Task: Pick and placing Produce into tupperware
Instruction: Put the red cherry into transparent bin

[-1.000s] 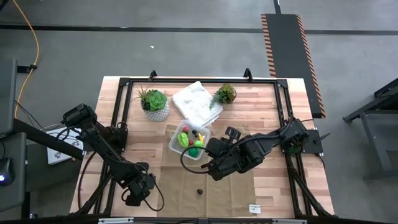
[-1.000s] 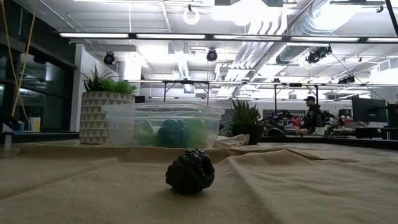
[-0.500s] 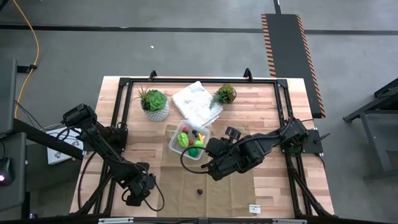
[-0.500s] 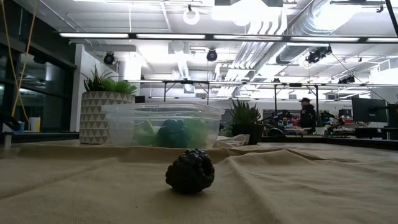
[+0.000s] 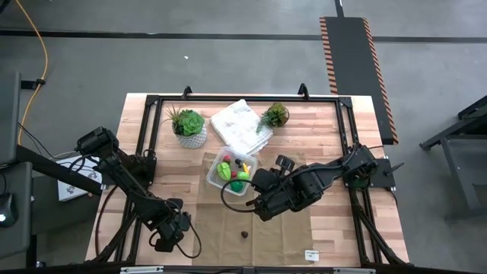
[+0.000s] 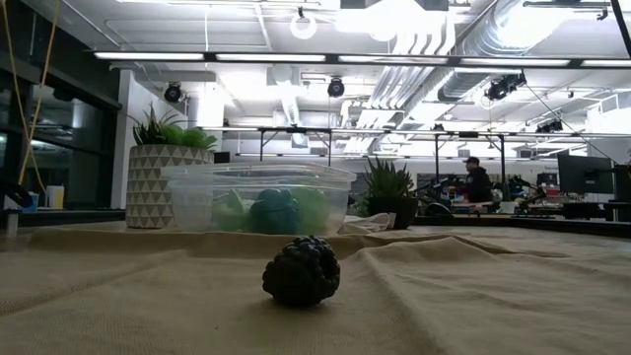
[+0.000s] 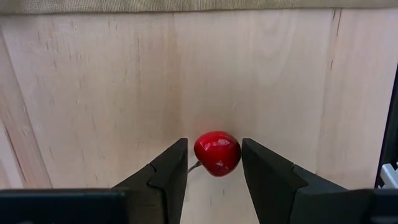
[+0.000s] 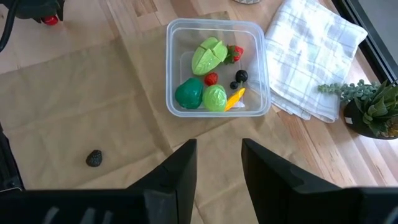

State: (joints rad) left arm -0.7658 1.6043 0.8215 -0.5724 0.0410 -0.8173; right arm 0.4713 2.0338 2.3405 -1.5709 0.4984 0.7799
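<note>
The left gripper is positioned low over bare wood at the near left part of the table, just off the edge of the tan cloth. Its fingers are partly open, with a small red toy fruit between them. The fruit sits close to both inner faces, but whether the fingers clamp it cannot be told.

The right gripper is held above the cloth, near the near side of the tupperware. Its fingers stand partly apart with nothing between them.

The tupperware rests at the middle of the table, on the far edge of the cloth. Produce inside it: a light green wedge-shaped piece, a dark green piece, a round light green piece, a yellow-orange piece, two dark berry-like pieces, and two small red pieces.

One dark brown, bumpy piece lies alone on the cloth, near the table's front edge and well apart from the tupperware.

A white cloth lies just behind the tupperware, between two potted plants
</note>
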